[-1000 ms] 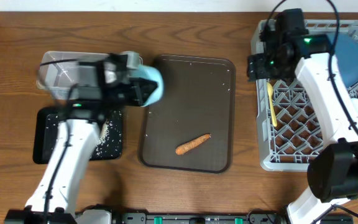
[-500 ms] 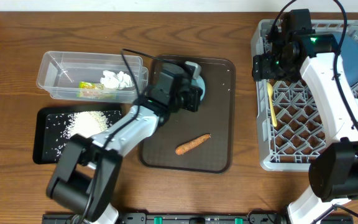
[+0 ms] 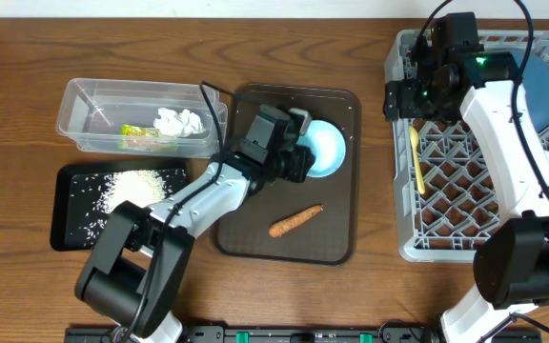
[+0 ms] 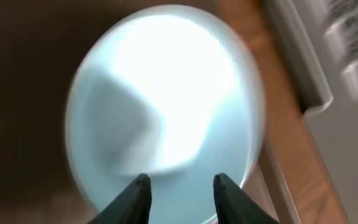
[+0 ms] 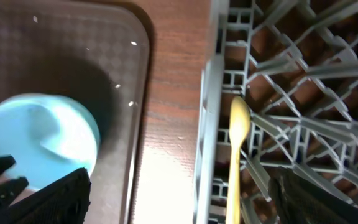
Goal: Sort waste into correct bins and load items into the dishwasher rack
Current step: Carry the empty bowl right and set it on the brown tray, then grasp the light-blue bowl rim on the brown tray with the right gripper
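A light blue bowl [image 3: 324,150] rests on the brown serving tray [image 3: 336,224], open side facing the left wrist camera. My left gripper [image 3: 305,158] is right at it, fingers apart, both tips in front of the blurred bowl [image 4: 166,93]; left gripper [image 4: 180,186] is open. An orange carrot piece [image 3: 295,221] lies on the same tray. My right gripper [image 3: 403,100] hangs open over the left rim of the grey dishwasher rack [image 3: 398,205], above the pale yellow spoon [image 3: 416,157] lying in the lattice. In the right wrist view the spoon [image 5: 238,155] lies between the wide-spread jaws of the right gripper [image 5: 179,199].
The clear tub [image 3: 84,119] holds white tissue [image 3: 181,122] and a yellow-green wrapper [image 3: 141,140]. The black tray [image 3: 70,224] below it holds white rice [image 3: 136,186]. A dark blue plate [image 3: 541,86] stands in the rack's far corner.
My left arm swung right from above the bins, carrying the bowl to the brown tray; its jaws now stand apart at the bowl. My right arm barely moved.
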Controlling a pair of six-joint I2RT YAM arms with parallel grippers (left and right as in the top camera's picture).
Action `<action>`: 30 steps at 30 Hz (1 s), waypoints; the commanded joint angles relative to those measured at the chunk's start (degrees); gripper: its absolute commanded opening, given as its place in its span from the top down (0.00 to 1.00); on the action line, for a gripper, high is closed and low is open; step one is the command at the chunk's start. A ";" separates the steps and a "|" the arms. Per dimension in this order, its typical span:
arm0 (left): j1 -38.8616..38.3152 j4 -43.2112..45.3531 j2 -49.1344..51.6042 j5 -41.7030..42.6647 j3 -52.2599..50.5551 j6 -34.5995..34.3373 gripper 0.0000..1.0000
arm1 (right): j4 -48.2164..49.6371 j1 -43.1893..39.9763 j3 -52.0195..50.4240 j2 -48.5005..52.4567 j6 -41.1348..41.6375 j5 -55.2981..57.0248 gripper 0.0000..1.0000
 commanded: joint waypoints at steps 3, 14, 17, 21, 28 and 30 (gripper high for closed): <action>4.74 -9.79 -6.45 -0.48 0.68 0.13 0.64 | 0.87 0.94 0.17 0.61 0.31 -3.10 0.10; 17.79 -24.81 -19.28 -0.50 0.68 0.15 0.57 | 10.75 7.41 -5.20 0.70 0.31 -3.67 0.14; 20.50 -26.60 -20.37 -0.50 0.68 0.13 0.56 | 14.58 8.68 -9.22 0.70 0.74 -3.74 0.15; 22.51 -28.81 -20.33 -0.50 0.63 0.13 0.56 | 18.86 10.40 -14.82 0.70 2.08 -3.74 0.19; 22.80 -29.09 -20.31 -0.50 0.46 0.13 0.55 | 23.52 12.26 -21.70 0.70 3.78 -4.02 0.31; 22.80 -29.07 -20.26 -0.50 0.46 0.13 0.53 | 24.13 12.98 -22.86 0.70 3.78 -4.17 0.36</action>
